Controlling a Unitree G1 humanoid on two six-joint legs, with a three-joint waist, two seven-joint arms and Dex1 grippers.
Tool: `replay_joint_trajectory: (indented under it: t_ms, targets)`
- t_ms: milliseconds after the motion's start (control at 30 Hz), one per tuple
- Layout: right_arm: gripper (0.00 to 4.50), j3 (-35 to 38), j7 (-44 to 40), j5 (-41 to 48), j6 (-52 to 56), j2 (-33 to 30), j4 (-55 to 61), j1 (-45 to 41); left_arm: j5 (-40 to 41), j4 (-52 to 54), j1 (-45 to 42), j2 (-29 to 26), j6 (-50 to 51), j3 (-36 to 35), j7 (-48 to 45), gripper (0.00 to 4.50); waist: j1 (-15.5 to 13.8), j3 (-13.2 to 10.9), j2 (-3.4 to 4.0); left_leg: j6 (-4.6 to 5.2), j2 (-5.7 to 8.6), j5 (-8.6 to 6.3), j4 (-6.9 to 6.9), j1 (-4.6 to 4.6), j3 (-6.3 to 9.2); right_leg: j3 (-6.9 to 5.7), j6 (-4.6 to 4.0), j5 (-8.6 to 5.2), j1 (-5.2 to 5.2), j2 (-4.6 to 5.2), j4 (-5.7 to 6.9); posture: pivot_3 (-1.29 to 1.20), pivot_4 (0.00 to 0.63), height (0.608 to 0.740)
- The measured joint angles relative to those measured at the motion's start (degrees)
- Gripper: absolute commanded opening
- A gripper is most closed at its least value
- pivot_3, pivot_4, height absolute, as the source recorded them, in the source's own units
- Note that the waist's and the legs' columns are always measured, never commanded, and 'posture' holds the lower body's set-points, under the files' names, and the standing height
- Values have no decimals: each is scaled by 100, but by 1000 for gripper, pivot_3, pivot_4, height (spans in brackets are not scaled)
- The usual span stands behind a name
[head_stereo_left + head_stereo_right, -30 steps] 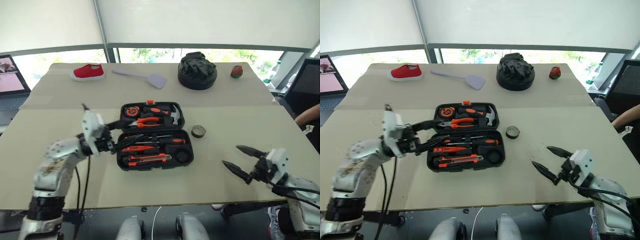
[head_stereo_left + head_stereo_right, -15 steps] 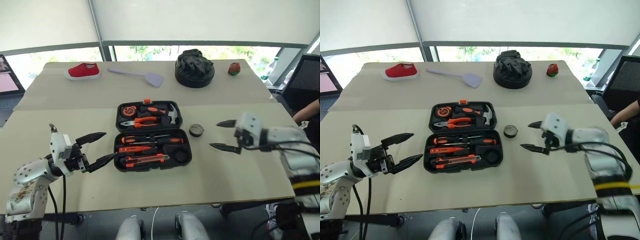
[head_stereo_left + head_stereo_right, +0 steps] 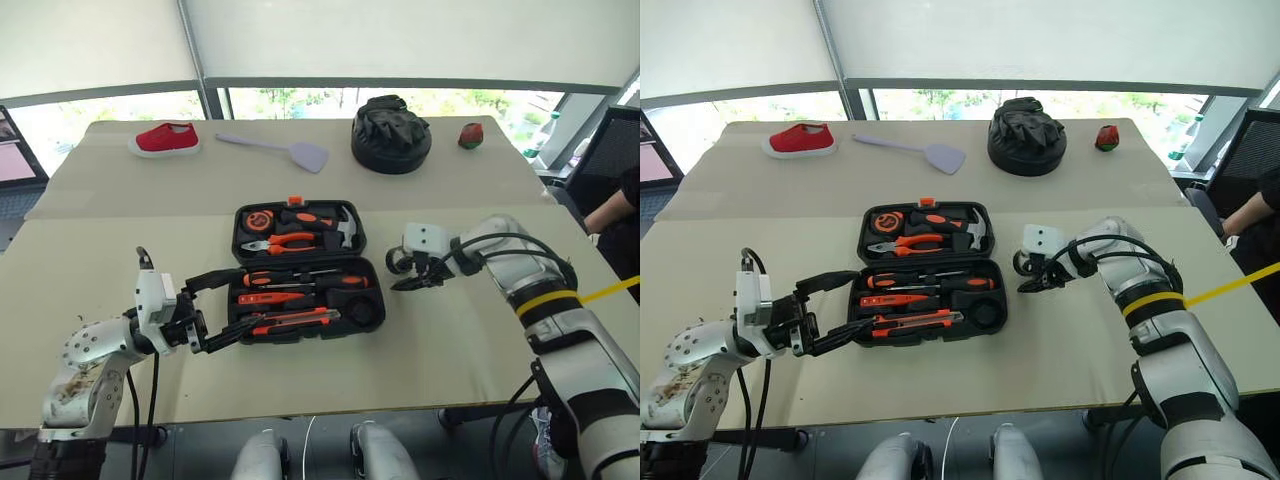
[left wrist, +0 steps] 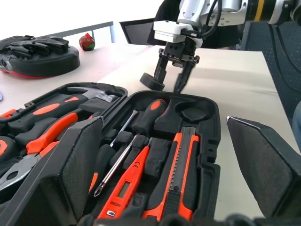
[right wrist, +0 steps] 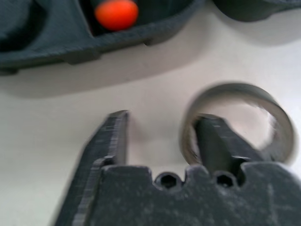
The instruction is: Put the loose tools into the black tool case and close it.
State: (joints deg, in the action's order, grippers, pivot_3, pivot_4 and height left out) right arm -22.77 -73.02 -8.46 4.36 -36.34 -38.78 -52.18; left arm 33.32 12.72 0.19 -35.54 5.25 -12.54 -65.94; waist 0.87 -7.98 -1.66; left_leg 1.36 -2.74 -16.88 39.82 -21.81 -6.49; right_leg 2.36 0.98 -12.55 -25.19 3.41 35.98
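Observation:
The black tool case lies open mid-table. Its near half holds two black-and-orange screwdrivers, a slim orange screwdriver and the utility knife. The small dark tape roll lies on the table just right of the case. My right gripper points down at it. One finger stands inside the roll and the other stands outside, a gap away from the wall. My left gripper is open at the case's left front corner, holding nothing.
Along the far edge lie a red shoe, a lilac spatula, a round black bundle and a small red object. The case's far half holds pliers and a hammer. A person's arm is at the right edge.
My right gripper swung in from the table's near right to the tape roll, tipped downward and narrowed its fingers over the roll's wall. My left gripper opened wide and drew back from the case.

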Motion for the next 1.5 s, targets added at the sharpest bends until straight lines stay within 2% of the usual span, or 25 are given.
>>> replay_joint_trajectory:
  t_ms: [100,133,267,400,533,633,733,1067,1300,1500]
  targets:
    - [121,-31,70,-155,-162,47,-229,-137,0,9,12,-14,0,1,9,4500,0,0,0,-7,1,4,1,7,0,0,-4,3,3,0,7,0,150,740]
    - [47,-30,81,-181,-245,48,-307,-207,-2,9,15,-25,-1,1,3,4500,-1,0,0,-10,1,6,1,10,0,0,-5,3,4,0,8,0,150,740]
    - [47,46,-153,-125,-395,40,-434,-288,-35,6,78,-87,-16,1,-60,4500,4,-1,1,-15,-1,9,-1,12,0,0,-7,5,4,-2,10,0,150,740]
    - [47,428,-1158,735,12,-32,357,-247,-46,-8,268,-142,-125,-8,-180,4500,25,-5,7,-13,-9,8,-5,9,4,0,-8,5,-2,-5,10,0,150,740]
    - [47,329,-1591,1940,1728,-521,2466,158,-77,-20,462,-228,-246,-36,-286,4500,-5,-5,8,-10,-19,6,-8,7,18,-9,-10,4,-4,0,10,0,150,740]
    - [47,177,-1551,2249,2640,-390,3462,578,-157,-61,556,-209,-341,-42,-295,4500,-15,-5,8,-9,-13,5,-4,5,20,-10,-9,4,-2,5,5,0,150,740]
    - [47,-369,-1291,1896,2749,-309,3638,943,-175,-57,578,-57,-402,6,-195,4500,-25,-5,7,-9,-5,5,11,4,13,-9,-6,7,2,9,6,0,150,740]
    - [47,-627,-1039,1252,2386,-443,3667,825,-307,-55,735,-27,-527,84,-150,4500,-22,0,-2,-10,-7,5,2,19,5,-13,-11,4,9,-1,8,0,150,740]
    - [47,-856,-1067,1086,2812,-379,3492,565,-399,-23,731,45,-534,266,-37,4500,-49,0,-2,-10,-4,5,8,16,3,-11,-8,6,11,5,4,0,150,740]
    - [1980,-943,-1334,1138,3147,-472,3562,395,-400,120,641,60,-506,337,145,4500,-65,0,-2,-6,-4,3,0,11,8,-15,-9,5,5,3,3,0,150,740]
